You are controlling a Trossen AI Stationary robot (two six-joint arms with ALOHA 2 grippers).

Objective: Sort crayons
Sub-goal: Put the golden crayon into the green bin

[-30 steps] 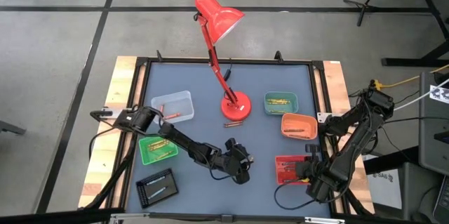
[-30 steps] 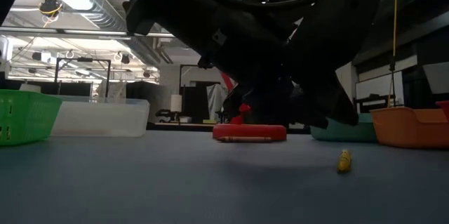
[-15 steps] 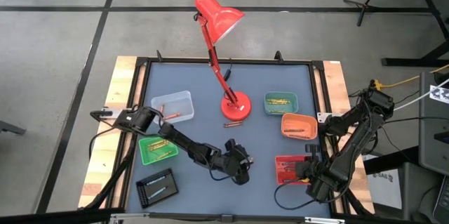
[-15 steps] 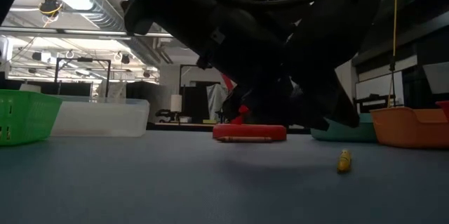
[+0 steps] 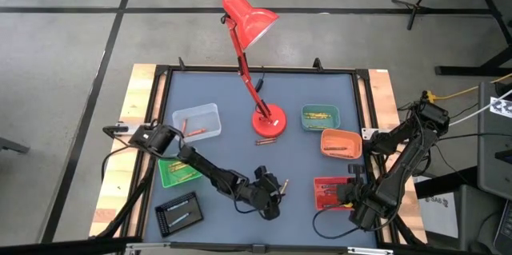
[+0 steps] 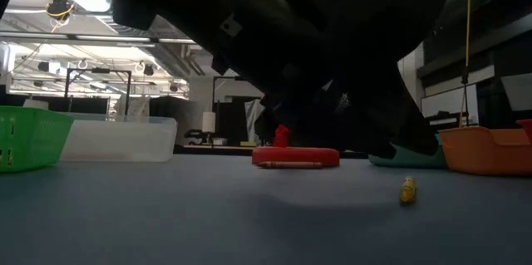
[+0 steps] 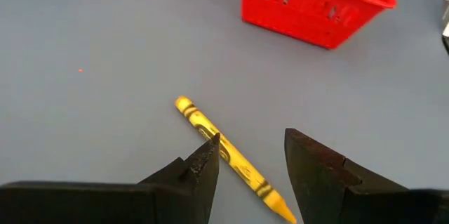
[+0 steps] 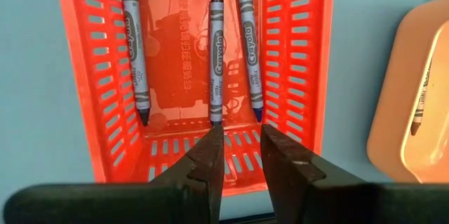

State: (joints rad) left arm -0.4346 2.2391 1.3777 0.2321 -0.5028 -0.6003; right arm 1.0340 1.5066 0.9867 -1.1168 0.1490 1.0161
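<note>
The left gripper hangs low near the worktop's near edge, fingers spread around a yellow crayon lying flat (not gripped). To its right, the right gripper, slightly parted and empty, hovers over the red tray holding three blue crayons.

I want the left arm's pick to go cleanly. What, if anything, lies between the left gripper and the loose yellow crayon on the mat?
Nothing visible. In the left wrist view the left gripper is open, with the yellow crayon lying flat on the bare table between its fingers. The red basket stands apart, beyond the crayon.
</note>
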